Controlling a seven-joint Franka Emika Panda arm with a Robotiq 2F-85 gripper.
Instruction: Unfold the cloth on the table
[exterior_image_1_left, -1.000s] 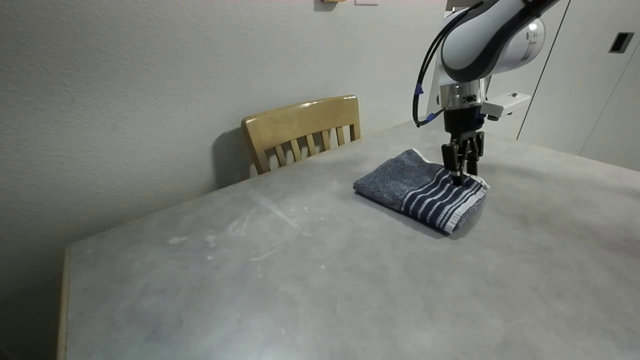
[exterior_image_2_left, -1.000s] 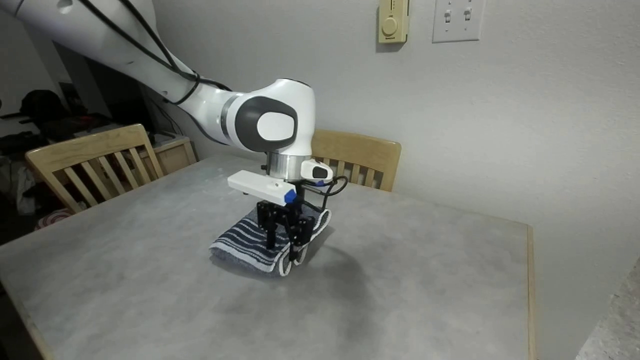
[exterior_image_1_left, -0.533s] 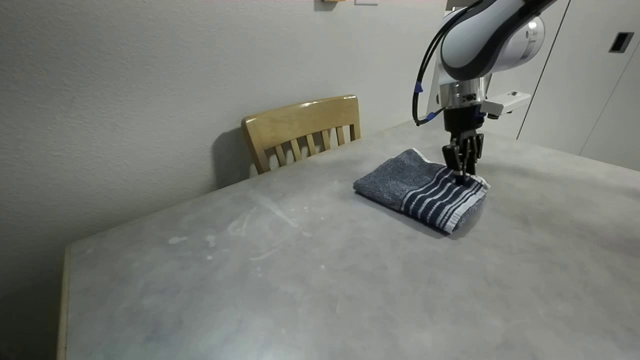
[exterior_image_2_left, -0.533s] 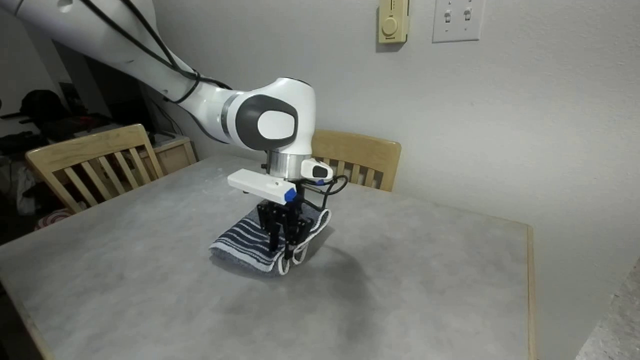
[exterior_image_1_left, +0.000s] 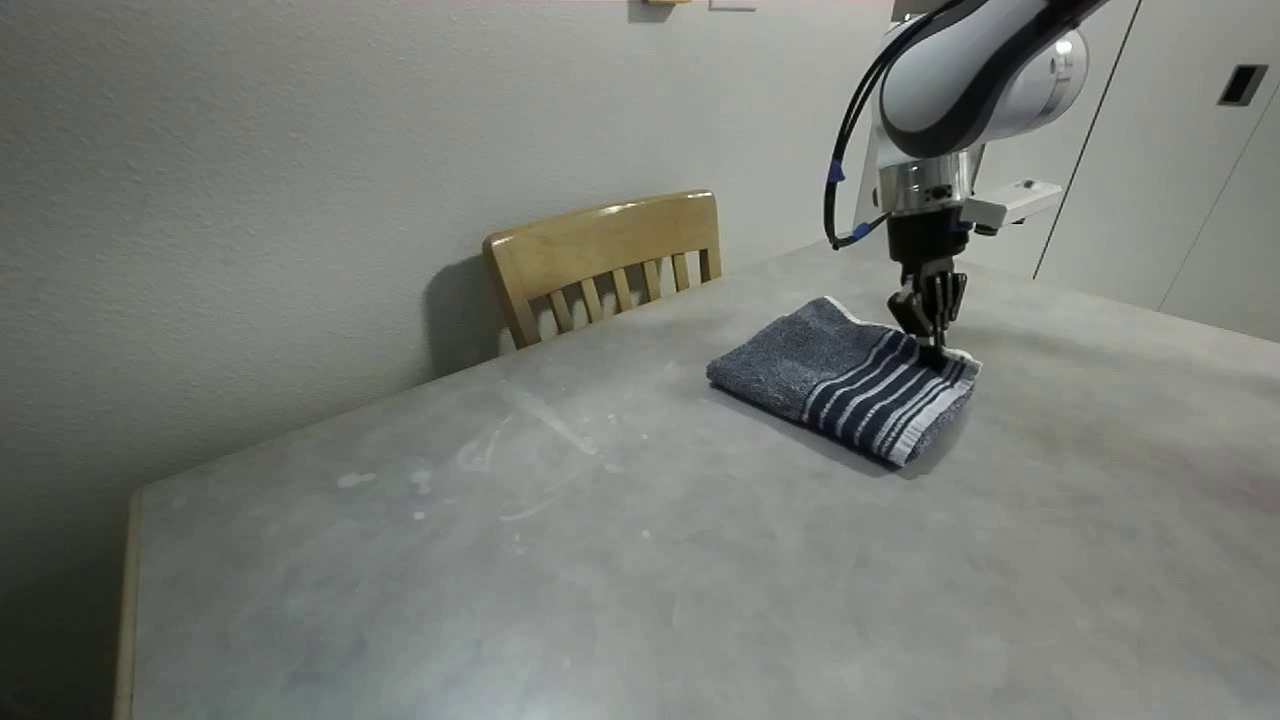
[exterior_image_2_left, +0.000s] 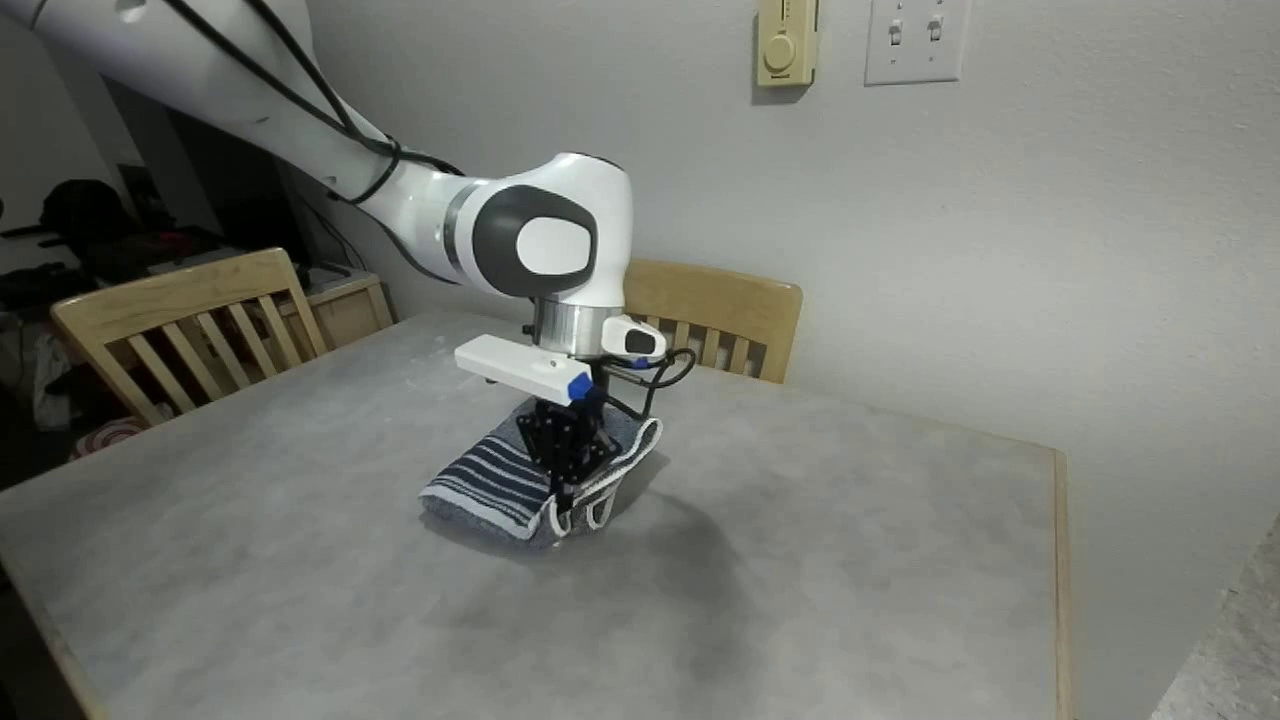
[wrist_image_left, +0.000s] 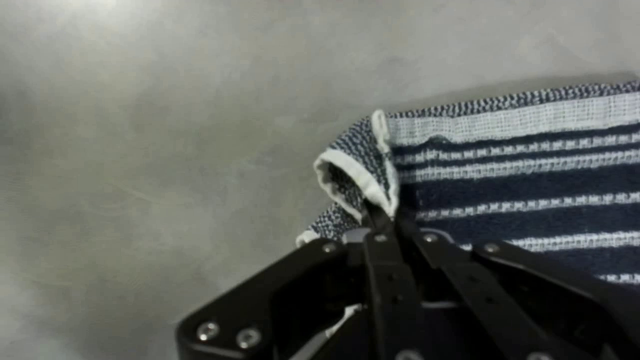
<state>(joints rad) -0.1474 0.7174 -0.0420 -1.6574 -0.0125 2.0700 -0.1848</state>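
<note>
Mottled and pale, the table (exterior_image_2_left: 850, 560) spread out around the jaws, with a wooden slat-back chair (exterior_image_1_left: 605, 235) at its edge, well apart from them, and a plain wall (exterior_image_1_left: 300, 200) beyond. Below the gripper (wrist_image_left: 387, 215) lay the cloth (exterior_image_1_left: 790, 350), folded into a thick oblong on the table. The jaws stood narrow at one corner, a bit of the white hem (wrist_image_left: 361, 176) pinched between their tips; how many layers they held, I could not tell. Everything turned on that corner: nearly all the folded body lay to one side of the jaws, its stripes running away from them, its long axis, as far as I could judge, crossing those stripes towards the plain end. Unfolding probably called for the only arm (exterior_image_2_left: 540, 235) to lift the hem and carry it over that body. Whether the dim clutter (exterior_image_2_left: 85, 215) far from the jaws included containers was too dark to tell.
</note>
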